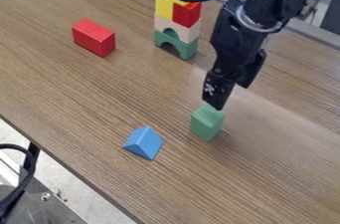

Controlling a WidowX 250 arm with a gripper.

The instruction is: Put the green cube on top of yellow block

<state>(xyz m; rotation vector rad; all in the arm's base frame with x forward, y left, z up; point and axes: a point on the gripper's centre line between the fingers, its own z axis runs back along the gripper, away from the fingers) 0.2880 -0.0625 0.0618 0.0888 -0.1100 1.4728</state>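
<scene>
The arm (268,1) slants down, its claw (217,101) at the green cube (207,123); the claw is open.

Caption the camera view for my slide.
Gripper at the green block, blue wedge, red block and colorful tower on a wooden table.

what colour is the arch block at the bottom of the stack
Green, best seen in the camera view.

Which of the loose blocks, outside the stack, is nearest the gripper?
The green block, right at the tip of the gripper; the red block and blue block lie farther off.
</scene>
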